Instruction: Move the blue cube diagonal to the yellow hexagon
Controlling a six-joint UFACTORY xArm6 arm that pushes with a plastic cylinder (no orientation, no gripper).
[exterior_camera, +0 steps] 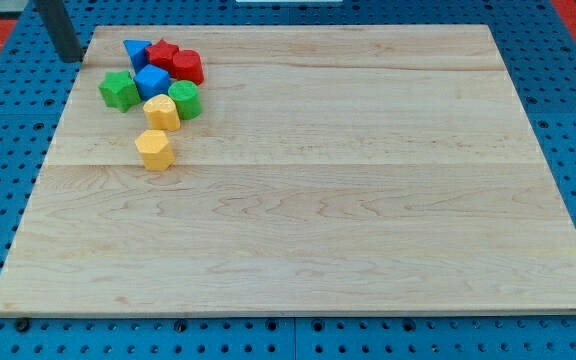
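The blue cube sits in a tight cluster of blocks near the board's top left corner. A yellow block touches it just below. A second yellow block, which looks like a hexagon, lies apart, a little further down. My tip is at the view's top left, just off the board's corner. It is left of the cluster and touches no block.
Around the blue cube are a blue triangle, a red star, a red block, a green block on its left and a green block on its lower right. The wooden board lies on a blue pegboard.
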